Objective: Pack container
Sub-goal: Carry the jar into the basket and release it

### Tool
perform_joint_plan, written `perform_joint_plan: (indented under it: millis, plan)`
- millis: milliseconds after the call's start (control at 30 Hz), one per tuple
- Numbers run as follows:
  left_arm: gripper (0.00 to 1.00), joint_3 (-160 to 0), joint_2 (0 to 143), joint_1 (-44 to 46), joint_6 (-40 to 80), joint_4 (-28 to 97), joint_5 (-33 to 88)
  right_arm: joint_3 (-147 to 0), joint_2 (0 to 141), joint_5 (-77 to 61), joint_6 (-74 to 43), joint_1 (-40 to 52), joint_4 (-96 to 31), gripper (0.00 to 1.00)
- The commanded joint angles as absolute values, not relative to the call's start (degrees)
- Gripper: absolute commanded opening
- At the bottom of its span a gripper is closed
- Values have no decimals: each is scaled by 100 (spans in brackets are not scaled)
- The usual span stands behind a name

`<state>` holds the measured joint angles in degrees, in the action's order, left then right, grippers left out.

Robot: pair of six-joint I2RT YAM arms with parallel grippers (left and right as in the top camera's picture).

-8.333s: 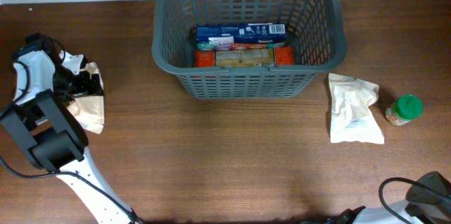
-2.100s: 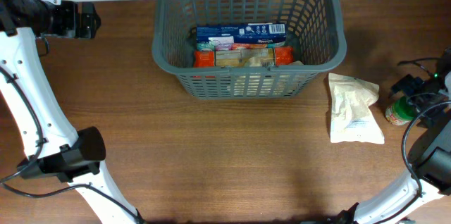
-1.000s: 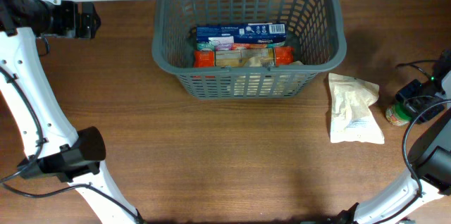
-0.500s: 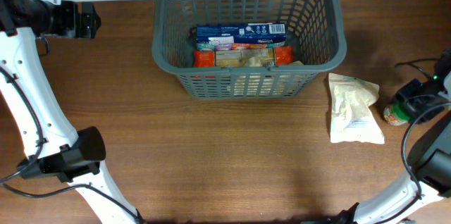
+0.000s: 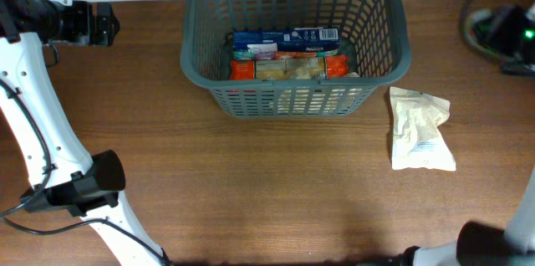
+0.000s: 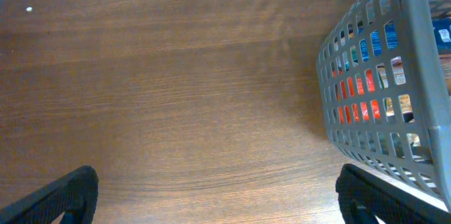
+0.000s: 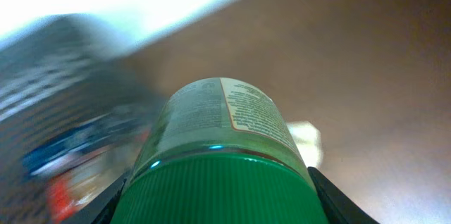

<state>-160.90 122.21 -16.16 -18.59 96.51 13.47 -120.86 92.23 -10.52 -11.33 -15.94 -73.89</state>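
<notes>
The container (image 5: pixel 292 99) stands on the table (image 5: pixel 251 199) at the far centre, upright, open side up; its slotted wall also fills the right edge of the left wrist view (image 6: pixel 394 76). Inside, against the far wall, lie 1 blue box (image 5: pixel 286 40) and, just nearer, a row of orange and tan packets (image 5: pixel 288 68). 1 white pouch (image 5: pixel 420 128) lies flat on the table just right of the container's near right corner, apart from it.

The left gripper (image 5: pixel 107 25) hangs at the far left, well apart from the container; its 2 fingers (image 6: pixel 60 196) are spread wide over the wood. The right gripper (image 7: pixel 220 208) is at the far right, blurred in the overhead view; it is clamped on a jar (image 7: pixel 225 118) with a green lid, 1 finger on each side of the lid.
</notes>
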Motion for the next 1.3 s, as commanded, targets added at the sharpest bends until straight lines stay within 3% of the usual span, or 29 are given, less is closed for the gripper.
perform_joint_plan:
  millis: [0,333,900,933,1000,1100,1267]
  plan:
    - [99,-16059,12213,-1629,-1800,9666,1372,-12346,8875,-1334,-550,-825,-7347,4]
    - [99,-16059,12213,-1629,-1800,9666,1372,-12322,9581,-965,-469,1210,-6646,4]
    - [99,-16059,12213,-1629,-1800,9666,1372,-12322,12431,-991,-493,1350,-6838,5]
    - [99,-16059,12213,-1629,-1800,9666,1372,-12322,12462,-989,-491,1350,-6840,19]
    - [99,-16059,12213,-1629,-1800,9666,1374,-12326,12449,-987,-491,1347,-6836,61]
    - [99,-16059,12213,-1629,-1800,9666,1372,-12422,12344,-989,-469,1343,-6934,93]
    - [99,-16059,12213,-1629,-1800,9666,1372,-13319,12073,-836,-19,1343,-7699,99]
